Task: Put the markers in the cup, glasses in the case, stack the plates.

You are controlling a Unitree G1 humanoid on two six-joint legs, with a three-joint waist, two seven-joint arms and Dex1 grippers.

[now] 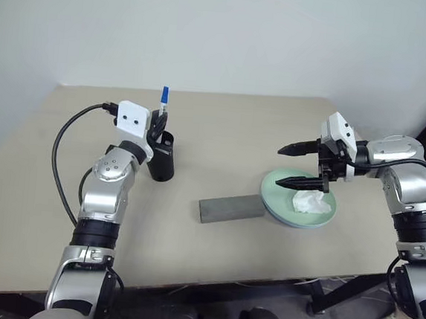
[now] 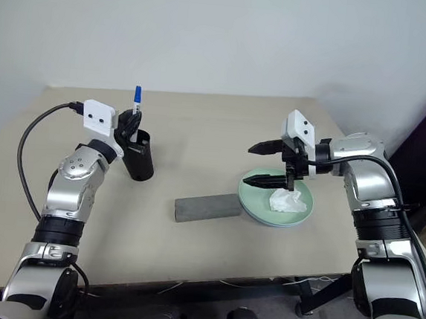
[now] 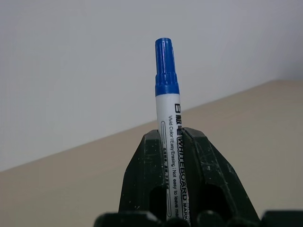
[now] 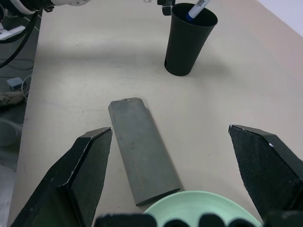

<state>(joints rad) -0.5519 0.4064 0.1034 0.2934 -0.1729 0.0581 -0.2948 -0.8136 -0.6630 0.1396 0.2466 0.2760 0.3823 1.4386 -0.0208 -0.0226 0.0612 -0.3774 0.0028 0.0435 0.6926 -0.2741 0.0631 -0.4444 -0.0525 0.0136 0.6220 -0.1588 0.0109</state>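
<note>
Clenched on the blue marker [image 3: 166, 123], the left gripper [image 1: 159, 122] holds it upright just above the cup [image 1: 161, 158], the blue cap pointing up and the lower end dipping inside the cup's rim. In the left wrist view the two black fingers [image 3: 142, 179] press against the white barrel on both sides. In the right wrist view the marker's blue lower end is inside the cup's mouth, leaning against the rim.

The cup stands on the left part of the table [image 1: 223, 130], tilted a little toward the left arm in the head views.

Near the table's middle lies the grey case [image 1: 231, 208], lid closed, flat, its long side running roughly left to right. Whether the glasses are inside cannot be told.

Just right of the case, the mint plate [image 1: 275, 187] sits on top of the light blue one [image 1: 297, 223], whose edge peeks out beneath it on the near side. A crumpled tissue [image 1: 311, 202] rests on the green plate.

The right gripper [image 1: 300, 166] hangs over the plates, pointing toward the left, its jaws spread wide and grasping nothing; the lower finger is just above the green plate, beside the tissue.
</note>
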